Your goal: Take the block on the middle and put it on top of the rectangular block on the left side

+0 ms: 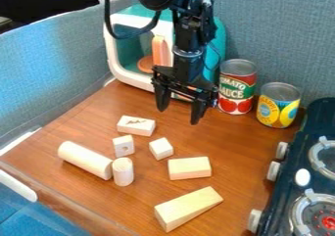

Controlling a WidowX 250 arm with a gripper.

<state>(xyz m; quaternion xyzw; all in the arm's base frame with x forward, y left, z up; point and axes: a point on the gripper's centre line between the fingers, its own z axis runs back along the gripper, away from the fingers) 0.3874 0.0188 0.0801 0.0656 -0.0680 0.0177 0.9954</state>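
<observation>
On the left of the bench (91, 117), a long wooden cylinder (85, 159) is lying on its side, with a short cylinder (122, 171) standing upright by its nearer end. Just behind that, a small block with a hole (123, 145) is sitting by itself. Next, the rectangular block (136, 125) with a dark mark on top is lying flat, and I am taking this as the place to build on. Nothing is resting on it.

A little nearer and to its right, the small plain block (161, 148) is sitting on the wood; by its place in the group, I am reading it as the middle one to move. Beyond it, the jaws are hanging well apart, pointing down and holding nothing. From this slant, I cannot be sure how high they are hanging above the surface.

Further right, another oblong block (190, 168) is lying flat, and a wedge (188, 208) is lying nearer the front edge. The two cans (237, 85) are standing behind, towards the stove (298, 181).

So the job is standing at its very start: no block is being gripped and none is sitting on another. Grasping, lifting, carrying leftward, setting down and letting go are all waiting to be done.
</observation>
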